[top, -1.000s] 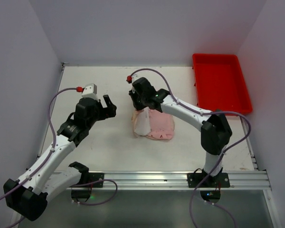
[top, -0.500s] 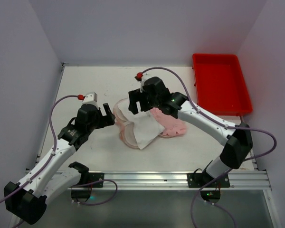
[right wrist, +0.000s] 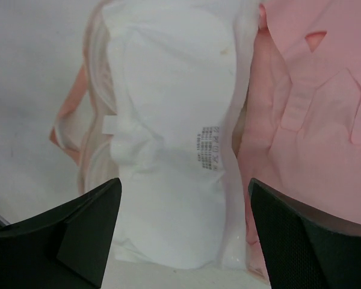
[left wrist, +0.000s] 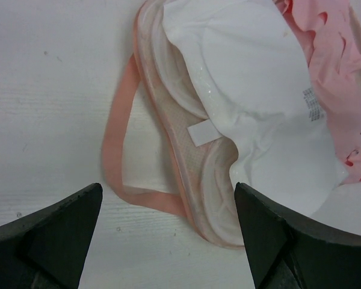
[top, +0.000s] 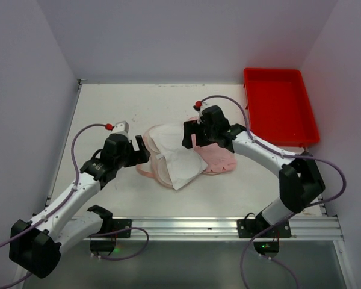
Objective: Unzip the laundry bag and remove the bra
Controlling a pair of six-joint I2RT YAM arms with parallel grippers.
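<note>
The laundry bag (top: 216, 161) lies unzipped and spread open mid-table. Its printed pink half is on the right, and its pale mesh half (left wrist: 180, 153) with pink trim and loop strap (left wrist: 111, 150) is on the left. The white bra (top: 178, 161), folded and showing a printed label, rests on the mesh half (right wrist: 93, 150) and overhangs its near edge. My right gripper (top: 189, 137) hovers open just above the bra (right wrist: 174, 120) with nothing between its fingers. My left gripper (top: 141, 152) is open at the bag's left rim, close above the table, its jaws either side of the strap and rim.
A red tray (top: 280, 108) stands at the back right, beside the right wall. White walls close in the table on the left, back and right. The right arm's cable loops over the table's right side.
My right gripper has opened and let go. The bag's half has flopped open to the left with the white bra on it. The left gripper has moved in to the bag's rim.
</note>
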